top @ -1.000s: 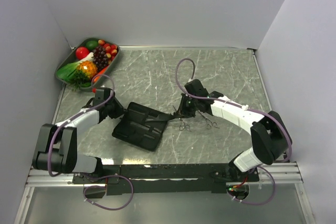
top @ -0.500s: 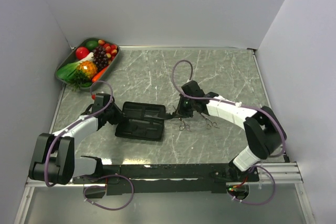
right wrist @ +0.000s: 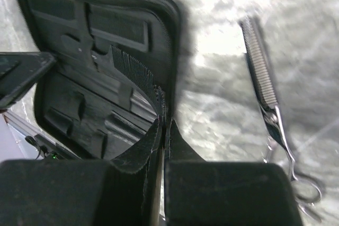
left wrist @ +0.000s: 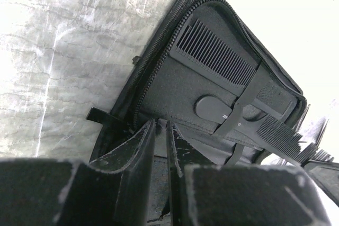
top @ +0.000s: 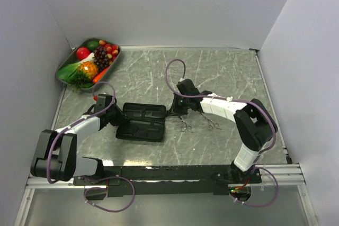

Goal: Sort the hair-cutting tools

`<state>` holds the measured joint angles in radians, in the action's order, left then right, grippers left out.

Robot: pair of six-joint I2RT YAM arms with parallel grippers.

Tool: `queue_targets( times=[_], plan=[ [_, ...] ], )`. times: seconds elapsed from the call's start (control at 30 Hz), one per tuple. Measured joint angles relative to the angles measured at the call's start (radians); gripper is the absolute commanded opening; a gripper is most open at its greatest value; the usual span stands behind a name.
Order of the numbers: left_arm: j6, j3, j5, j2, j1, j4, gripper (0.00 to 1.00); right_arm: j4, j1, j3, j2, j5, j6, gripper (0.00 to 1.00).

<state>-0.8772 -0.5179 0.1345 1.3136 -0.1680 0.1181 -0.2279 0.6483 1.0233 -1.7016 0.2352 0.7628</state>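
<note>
On my overhead feed a black pouch (top: 142,122) lies unzipped and spread flat near the middle of the grey marbled table (top: 222,72). The left wrist view shows a zipper (left wrist: 159,51) running round its edge and an elastic strap (left wrist: 249,99) across the inside panel. In the far left corner I see a metal tray (top: 64,62) resting tilted against the wall. It holds a red round fruit (top: 82,53), dark grapes (top: 100,56), an orange piece (top: 87,69) and green leaves (top: 69,71). Pale plain walls (top: 175,9) close the table in on three sides.
</note>
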Motion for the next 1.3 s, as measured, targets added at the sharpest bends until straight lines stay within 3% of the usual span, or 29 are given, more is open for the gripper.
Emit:
queue_targets(
  times=[1.3],
  plan=[
    [0.043,-0.017,-0.011,0.026,0.000,0.006,0.18,-0.056,0.037,0.269,-0.265,0.066,-0.099,0.00]
  ],
)
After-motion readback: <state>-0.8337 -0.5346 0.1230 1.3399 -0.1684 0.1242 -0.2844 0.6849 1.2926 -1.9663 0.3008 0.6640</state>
